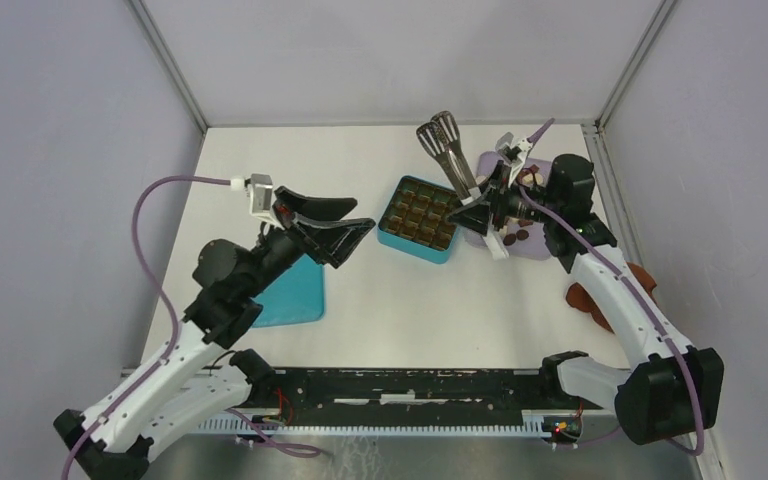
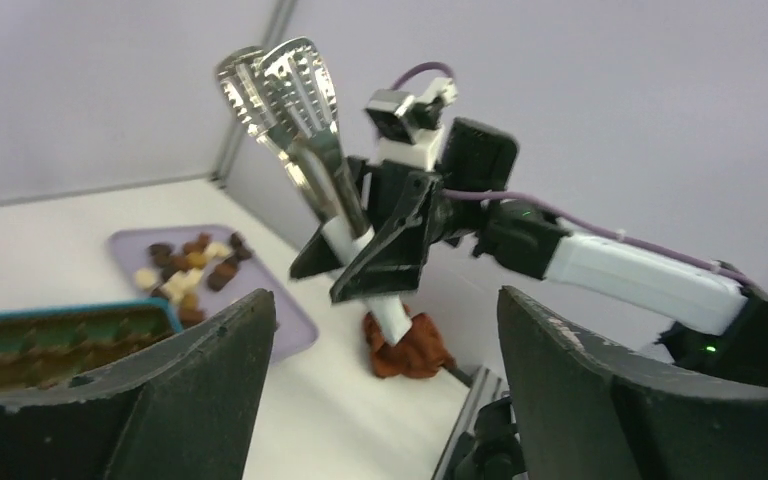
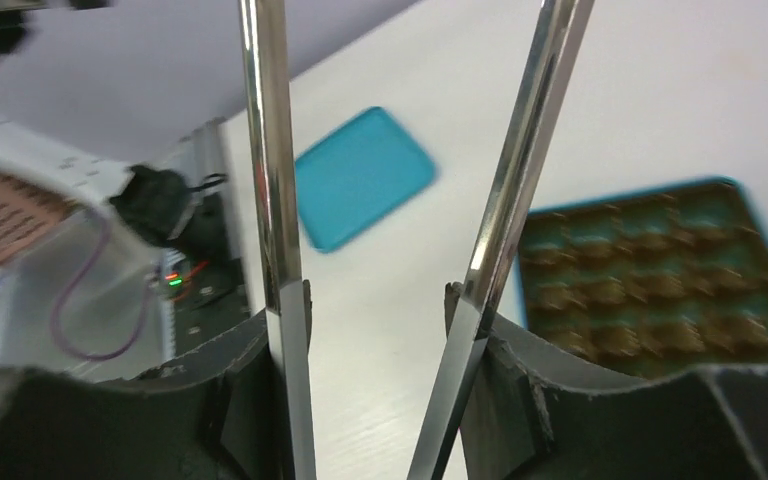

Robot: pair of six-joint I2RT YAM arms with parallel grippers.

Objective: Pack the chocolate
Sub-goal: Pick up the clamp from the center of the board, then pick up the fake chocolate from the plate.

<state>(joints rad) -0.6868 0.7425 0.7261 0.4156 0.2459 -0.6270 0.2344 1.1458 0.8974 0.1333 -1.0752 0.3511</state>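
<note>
We see our right hand point(image 1: 480, 192) gripping the tongs point(image 1: 446, 147) just beside the teal box point(image 1: 410, 247), its cells empty; our left hand point(image 1: 365, 214) hangs open and empty over the counter point(image 1: 410, 310), near the teal lid point(image 1: 290, 295)

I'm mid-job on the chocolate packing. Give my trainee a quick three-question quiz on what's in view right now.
1. True or false: the left gripper is open and empty.
2. Which one holds the metal tongs? A) left gripper B) right gripper C) neither
3. Fill in: the loose chocolate pieces lie on a ____ tray.
Key: 1 true; 2 B; 3 purple.
</note>
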